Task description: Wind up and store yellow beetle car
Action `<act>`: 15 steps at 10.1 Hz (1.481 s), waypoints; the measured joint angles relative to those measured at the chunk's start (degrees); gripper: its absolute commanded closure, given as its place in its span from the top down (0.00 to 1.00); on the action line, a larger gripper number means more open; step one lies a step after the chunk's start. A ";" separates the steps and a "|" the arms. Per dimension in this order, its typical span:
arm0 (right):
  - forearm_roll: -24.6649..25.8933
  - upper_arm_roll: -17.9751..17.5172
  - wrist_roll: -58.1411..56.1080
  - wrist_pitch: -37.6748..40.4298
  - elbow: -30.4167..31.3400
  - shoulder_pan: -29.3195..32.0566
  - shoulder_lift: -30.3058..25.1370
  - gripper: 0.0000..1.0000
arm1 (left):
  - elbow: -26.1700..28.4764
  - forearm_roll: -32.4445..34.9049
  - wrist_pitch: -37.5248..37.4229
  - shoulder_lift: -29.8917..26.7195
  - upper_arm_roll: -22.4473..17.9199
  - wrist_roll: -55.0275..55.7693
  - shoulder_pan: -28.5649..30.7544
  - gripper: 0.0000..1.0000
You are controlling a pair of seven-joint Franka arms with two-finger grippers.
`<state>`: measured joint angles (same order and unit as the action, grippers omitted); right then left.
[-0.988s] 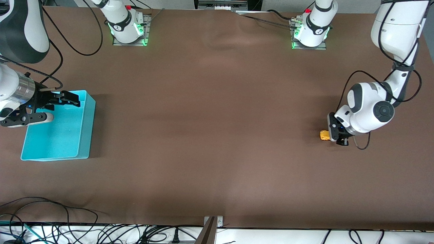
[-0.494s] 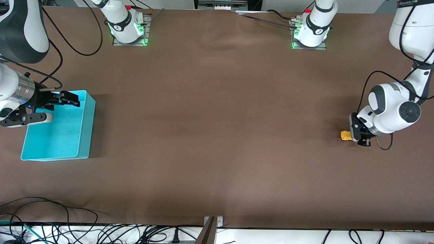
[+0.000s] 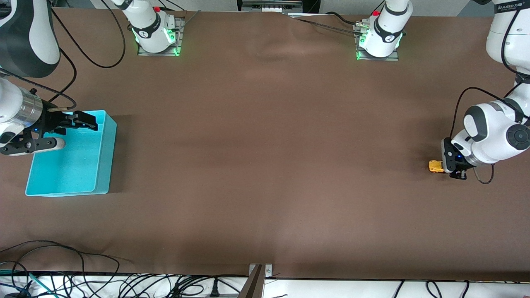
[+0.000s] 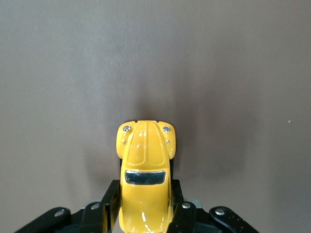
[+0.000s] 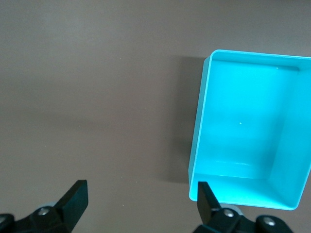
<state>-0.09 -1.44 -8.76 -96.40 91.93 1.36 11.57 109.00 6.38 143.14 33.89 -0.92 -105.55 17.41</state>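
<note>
The yellow beetle car (image 3: 434, 166) is a tiny yellow-orange toy, down at the brown table surface near the left arm's end. My left gripper (image 3: 440, 167) is shut on it. In the left wrist view the car (image 4: 145, 160) sticks out nose-first from between the black fingers (image 4: 110, 203), which press on its two sides, with the left gripper (image 4: 145, 201) around its rear half. My right gripper (image 3: 79, 133) is open and empty, held over the turquoise bin (image 3: 109, 153) at the right arm's end. The right wrist view shows the right gripper (image 5: 141, 194) and the bin (image 5: 199, 131), which holds nothing.
The two arm bases (image 3: 154, 35) (image 3: 379, 39) stand along the table's edge farthest from the front camera. Cables (image 3: 62, 265) lie along the edge nearest to that camera. The brown cloth (image 3: 265, 145) stretches between the bin and the car.
My left gripper has moved steadily toward the left arm's end of the table, taking the yellow car with it. The right arm has not moved.
</note>
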 measured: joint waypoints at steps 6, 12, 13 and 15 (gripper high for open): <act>0.00 0.05 0.00 0.00 0.00 0.04 0.30 1.00 | -0.58 0.15 -1.80 0.65 0.04 -0.31 0.24 1.00; 0.00 0.05 -0.02 -0.04 -0.07 0.04 0.55 1.00 | -12.00 0.15 -23.15 -2.02 1.97 0.60 -1.08 1.00; 0.00 0.05 -0.02 -0.04 -0.10 0.04 0.55 1.00 | -13.28 0.14 -25.39 -2.08 2.12 1.35 -1.17 1.00; 0.00 0.05 -0.03 -0.04 -0.11 0.04 0.56 1.00 | -16.73 0.14 -30.83 -2.15 3.00 3.86 -1.44 1.00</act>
<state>-0.09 -1.39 -8.79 -96.44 91.82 1.39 12.13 92.27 6.52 112.31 31.74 2.08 -101.69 15.97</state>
